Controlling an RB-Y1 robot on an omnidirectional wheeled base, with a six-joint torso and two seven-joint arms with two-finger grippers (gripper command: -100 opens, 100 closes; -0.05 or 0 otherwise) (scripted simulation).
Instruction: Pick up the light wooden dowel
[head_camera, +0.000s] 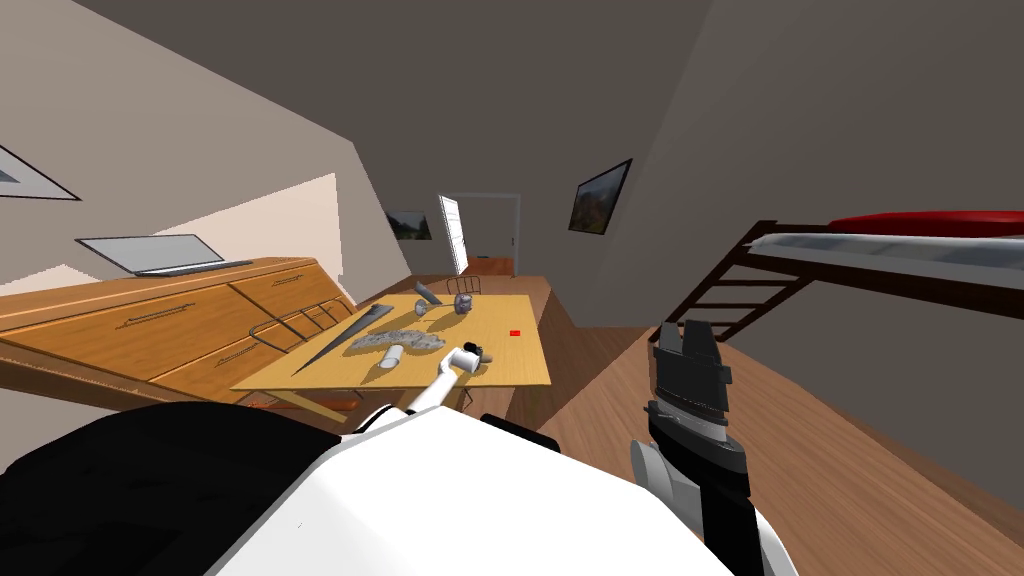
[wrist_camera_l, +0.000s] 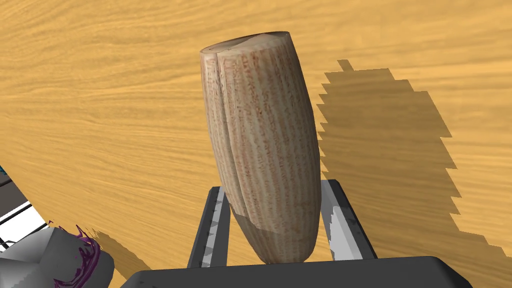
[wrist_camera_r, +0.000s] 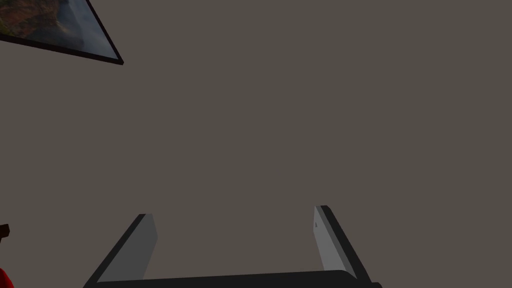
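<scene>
The dowel is a short, light, grainy wooden cylinder that bulges in the middle. It stands between the fingers of my left gripper, which press its sides, so the gripper is shut on it. Below it lies the yellow wooden table top, with the dowel's shadow beside it. In the head view my left gripper is over the table's near right part. My right gripper is held up to the right of the table, away from it, with its fingers open and nothing between them.
On the table lie a long dark saw blade, a grey lumpy object, a white cylinder, a small red piece and a grey and purple object. A wooden dresser stands left, a bunk bed right.
</scene>
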